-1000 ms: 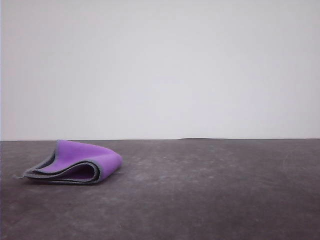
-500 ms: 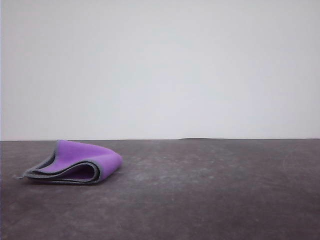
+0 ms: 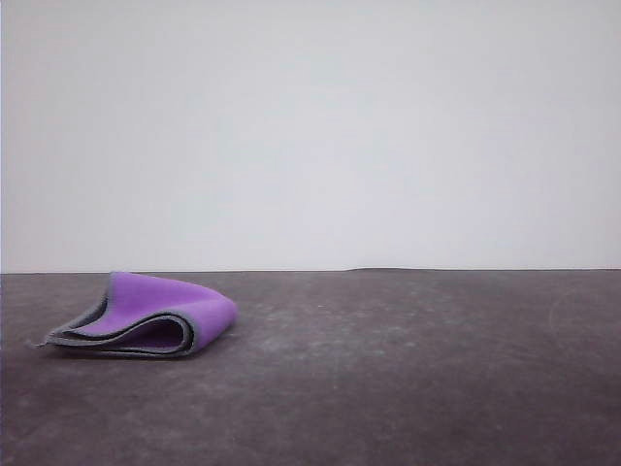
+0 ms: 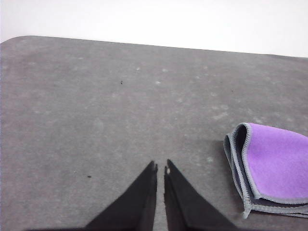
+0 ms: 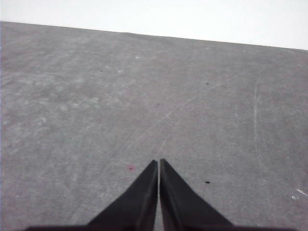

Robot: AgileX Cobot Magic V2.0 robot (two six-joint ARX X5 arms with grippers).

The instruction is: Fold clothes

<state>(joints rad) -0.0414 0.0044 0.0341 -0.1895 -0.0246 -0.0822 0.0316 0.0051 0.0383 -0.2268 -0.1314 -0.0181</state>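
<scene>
Both pincers are basically clenched with nothing in them. The left pincer (image 4: 160, 168) has its two black tips pressed nearly together, hanging over bare grey surface (image 4: 86, 106), and the right pincer (image 5: 159, 163) looks the same over its own scuffed patch, well apart from anything to grab.

Moving outward, the cloth (image 4: 272, 171) sits just off to the side of the left pincer, not touching it. In the front view the cloth (image 3: 146, 316) lies on the robot's left side of the surface, already doubled over with purple showing and the grey stitched edge curling open in a loose loop.

My guess at the risk: that fold looks puffy and springy, so it may flop back open. Also, if a closed pincer goes in, it'd just shove the thick cloth along instead of gripping it.
</scene>
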